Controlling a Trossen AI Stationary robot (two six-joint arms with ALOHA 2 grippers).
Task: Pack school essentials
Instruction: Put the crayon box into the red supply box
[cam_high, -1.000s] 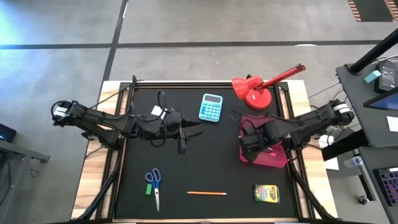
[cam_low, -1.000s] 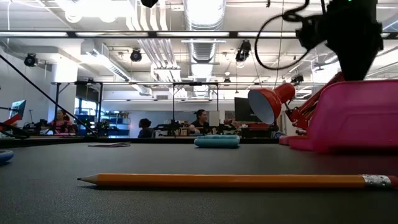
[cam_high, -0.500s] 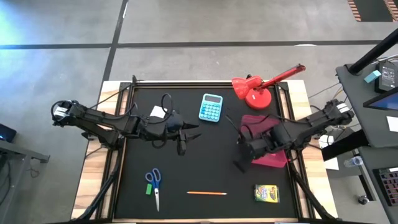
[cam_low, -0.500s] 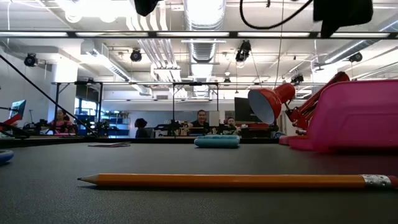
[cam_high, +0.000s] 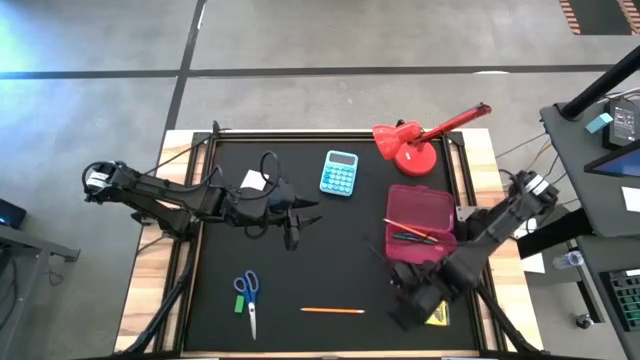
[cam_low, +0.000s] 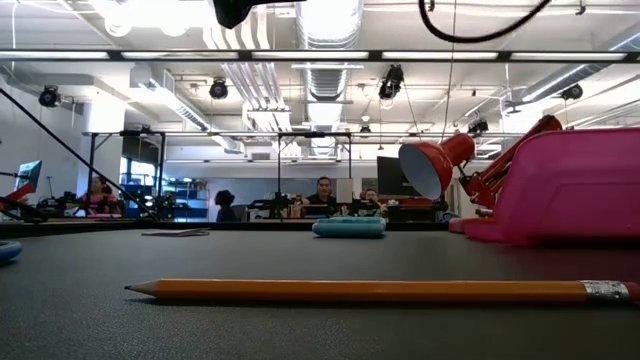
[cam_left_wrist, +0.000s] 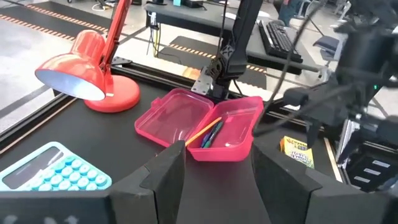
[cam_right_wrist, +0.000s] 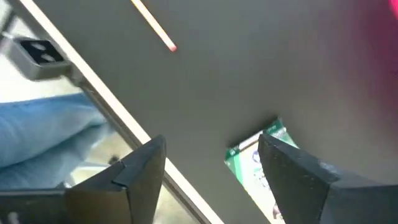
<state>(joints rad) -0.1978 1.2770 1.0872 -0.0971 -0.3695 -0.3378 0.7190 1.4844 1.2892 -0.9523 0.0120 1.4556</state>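
Note:
My right gripper (cam_high: 405, 305) hovers open near the table's near edge. The yellow-green crayon box (cam_high: 437, 316) lies flat just beyond its fingers, and in the right wrist view the box (cam_right_wrist: 254, 157) shows partly behind one finger. The pink case (cam_high: 421, 225) lies open with an orange pencil and a blue pen (cam_left_wrist: 210, 132) inside. A second orange pencil (cam_high: 332, 311) lies near the near edge. Blue-handled scissors (cam_high: 250, 293) and a green block (cam_high: 239, 303) lie at near left. A white square (cam_high: 252, 180) lies under my left arm. My left gripper (cam_high: 305, 228) waits open at mid-table.
The light blue calculator (cam_high: 340, 172) lies at far centre and the red desk lamp (cam_high: 406, 147) stands at far right, behind the case. Bare black mat lies between the loose pencil and the case. People sit at desks in the room beyond.
My right gripper has swung from over the pink case toward the near edge, ending beside the crayon box, and has left the low view. The case, hidden under the arm before, now shows the pencil and pen inside.

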